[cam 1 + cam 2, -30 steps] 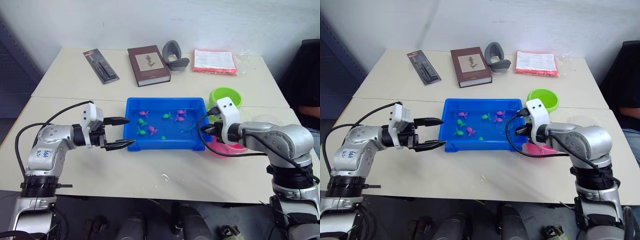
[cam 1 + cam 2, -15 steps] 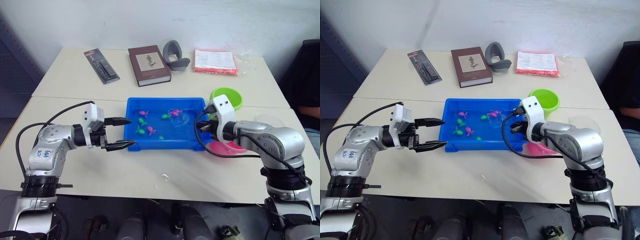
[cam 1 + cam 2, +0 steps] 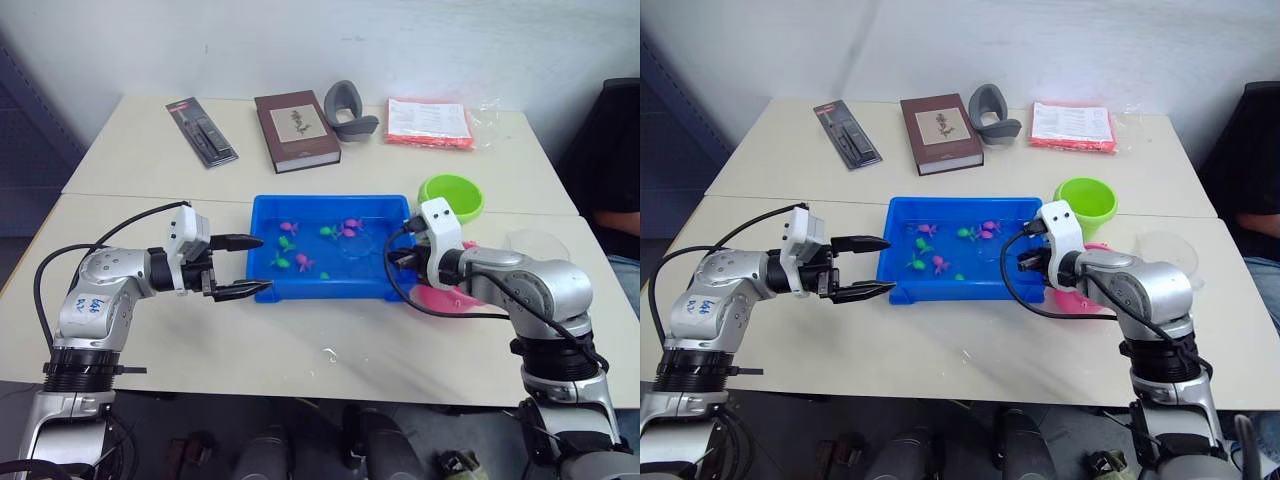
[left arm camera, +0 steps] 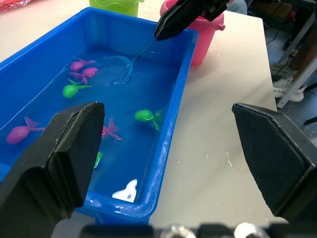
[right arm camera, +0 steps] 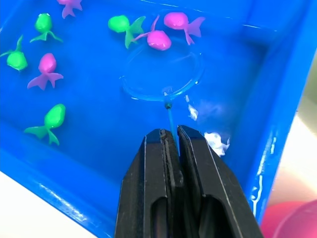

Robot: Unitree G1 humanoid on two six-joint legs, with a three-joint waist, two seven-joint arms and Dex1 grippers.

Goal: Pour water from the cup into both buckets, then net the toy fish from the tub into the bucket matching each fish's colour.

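The blue tub (image 3: 330, 292) sits mid-table, holding water and several pink and green toy fish (image 3: 300, 262). My right gripper (image 5: 169, 134) is shut on the net's thin handle at the tub's right end. The net's blue ring (image 5: 163, 74) lies in the water just beside two pink fish (image 5: 157, 39). My left gripper (image 3: 262, 264) hangs open and empty by the tub's left wall. The lime green bucket (image 3: 452, 195) stands behind the tub's right corner. The pink bucket (image 3: 440, 298) is mostly hidden by my right arm. The clear cup (image 3: 535, 243) stands right of the buckets.
Along the back of the table lie a black packaged tool (image 3: 202, 131), a brown book (image 3: 296, 130), a grey curved object (image 3: 346, 110) and a pink packet (image 3: 430, 122). A person in dark clothing (image 3: 615, 150) sits at the far right.
My right gripper has carried the net from the tub's near right part toward its far side, up to the pink fish. The left arm has stayed put.
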